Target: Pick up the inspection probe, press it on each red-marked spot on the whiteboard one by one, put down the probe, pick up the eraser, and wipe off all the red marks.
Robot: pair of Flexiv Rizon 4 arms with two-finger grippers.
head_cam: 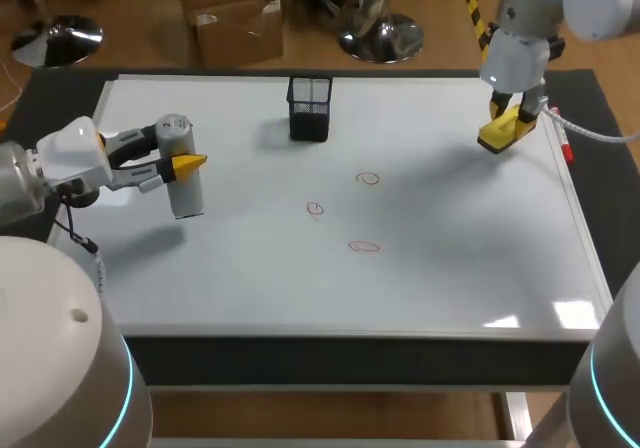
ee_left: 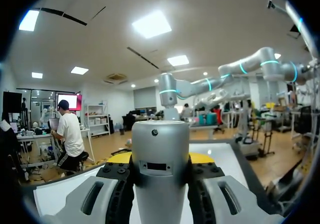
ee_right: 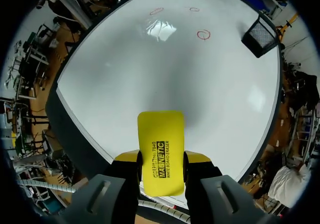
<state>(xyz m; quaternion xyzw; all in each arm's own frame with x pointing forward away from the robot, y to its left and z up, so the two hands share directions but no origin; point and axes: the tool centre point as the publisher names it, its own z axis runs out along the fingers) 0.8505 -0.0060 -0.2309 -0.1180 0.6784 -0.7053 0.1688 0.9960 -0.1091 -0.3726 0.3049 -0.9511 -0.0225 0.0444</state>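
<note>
The left hand point(head_cam: 190, 164) is clamped on the probe point(head_cam: 185, 193), one finger on each side of the silver cylinder. In the left wrist view the probe fills the gap between the fingers. It hangs upright by the left edge of the board point(head_cam: 450, 268). Its lower end does not touch the surface. The left arm comes in low across that left edge.

The right hand point(ee_right: 161, 159) is clamped on the eraser point(ee_right: 160, 134), gripping its long sides. The yellow block juts out ahead of the fingers. It hangs tilted over the far right corner of the board, close to the right edge, and is not touching the surface.

Three red marks point(head_cam: 315, 208) sit a little right of the board's middle, loosely grouped but apart from one another. A wide stretch of plain board separates them from the probe on one side. A similar stretch separates them from the eraser on the other.

A black mesh cup point(head_cam: 309, 108) stands upright near the far edge, about midway along it. It is beyond the marks and apart from both hands.

The board covers nearly the whole counter point(head_cam: 330, 353), whose dark rim shows as a narrow band around it.
</note>
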